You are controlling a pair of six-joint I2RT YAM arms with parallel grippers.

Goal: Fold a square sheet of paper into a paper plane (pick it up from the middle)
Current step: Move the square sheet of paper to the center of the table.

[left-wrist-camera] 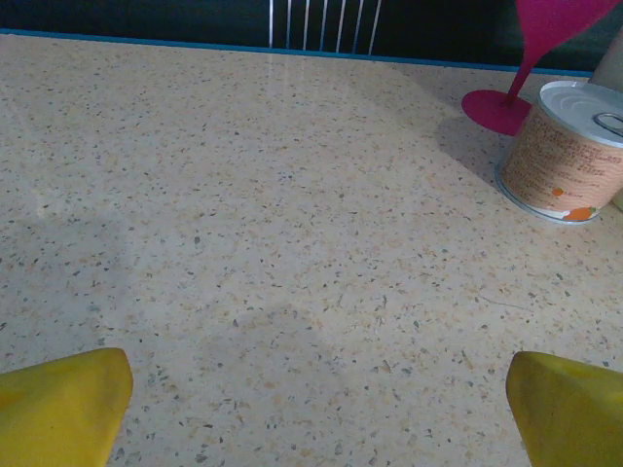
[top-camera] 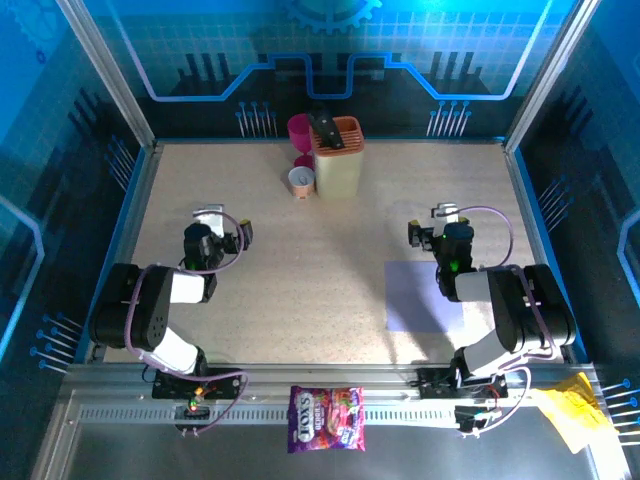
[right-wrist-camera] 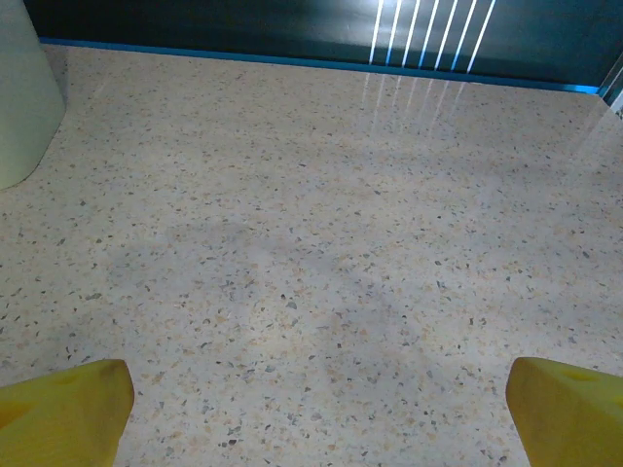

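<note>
The square sheet of paper (top-camera: 415,298) lies flat by the bench's (top-camera: 300,270) near-right corner, edges parallel to the bench's, its right side hidden under the right arm (top-camera: 510,300). The left pincer (top-camera: 225,222) and the right pincer (top-camera: 432,222) both gape, released.

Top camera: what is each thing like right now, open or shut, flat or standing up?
square sheet of paper: flat, unfolded.
left tool: open, empty.
right tool: open, empty.
tin can: upright, lid on.
pink goblet: upright.
cream holder: upright, something dark inside.
sweets bag: lying flat.
yellow paper: crumpled.
</note>
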